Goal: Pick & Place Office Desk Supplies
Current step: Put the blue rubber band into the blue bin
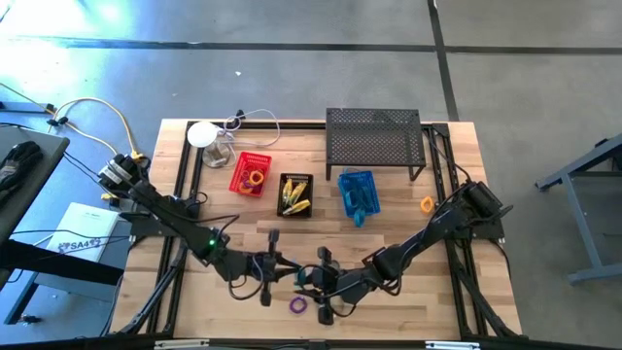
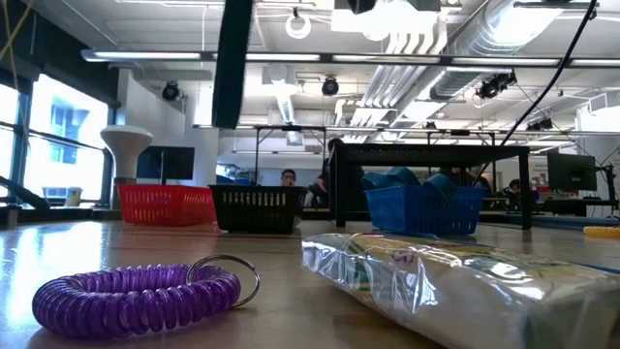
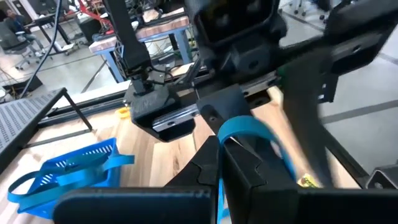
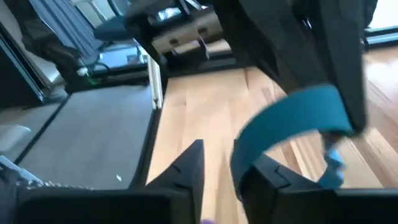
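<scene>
- Blue and rubbery-looking, arching as a flat band (image 3: 245, 127) above the front middle of the table (image 1: 466, 301), strung between both grippers.
- Pinching one end of it: left gripper (image 3: 221, 146), fingers pressed together on the band.
- Meeting it from the other side: right gripper (image 4: 214, 158), fingers showing a narrow gap, with the band curving down beside one of them and not seeming clamped yet.
- Risking, most likely, a drop by letting go on the left before the right is biting.
- Risking also a snap-back by pulling both ways and stretching the band.
- Lying near, on the wood: purple coil ring (image 1: 298, 304). Standing well apart: blue basket (image 1: 357, 192).
</scene>
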Motion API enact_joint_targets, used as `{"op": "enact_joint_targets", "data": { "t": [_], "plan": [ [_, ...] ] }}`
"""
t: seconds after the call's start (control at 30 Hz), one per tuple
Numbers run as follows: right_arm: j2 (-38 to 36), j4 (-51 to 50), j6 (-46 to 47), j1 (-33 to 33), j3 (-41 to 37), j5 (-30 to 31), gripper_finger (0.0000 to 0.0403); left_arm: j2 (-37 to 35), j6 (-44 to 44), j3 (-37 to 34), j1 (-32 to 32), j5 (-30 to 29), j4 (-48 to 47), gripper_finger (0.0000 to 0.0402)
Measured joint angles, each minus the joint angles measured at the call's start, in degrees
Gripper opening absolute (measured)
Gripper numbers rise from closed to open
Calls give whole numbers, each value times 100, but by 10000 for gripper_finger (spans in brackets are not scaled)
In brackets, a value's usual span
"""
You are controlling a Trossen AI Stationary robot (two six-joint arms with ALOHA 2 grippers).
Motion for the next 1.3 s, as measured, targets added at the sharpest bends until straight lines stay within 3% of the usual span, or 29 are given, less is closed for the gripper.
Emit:
{"op": "enact_joint_targets", "data": {
  "t": [0.17, 0.53, 0.77, 0.97, 1.3],
  "plan": [
    [4, -351, 119, 103, -4, 393, 9, 0, -83, 0, -23, 4, -2, 1],
    [4, -447, 117, 197, -4, 398, 3, 0, 116, -2, -25, 4, -63, 8],
    [4, -570, 150, 209, -4, 367, 3, 182, -82, -2, -63, 5, -87, 95],
    [-97, -1601, 753, 297, -7, 290, 3, 421, -325, -7, -63, 2, -95, 169],
    [-503, -3148, 1716, 636, -4, 709, 3, 568, -879, -11, -244, 4, -278, 186]
  ]
}}
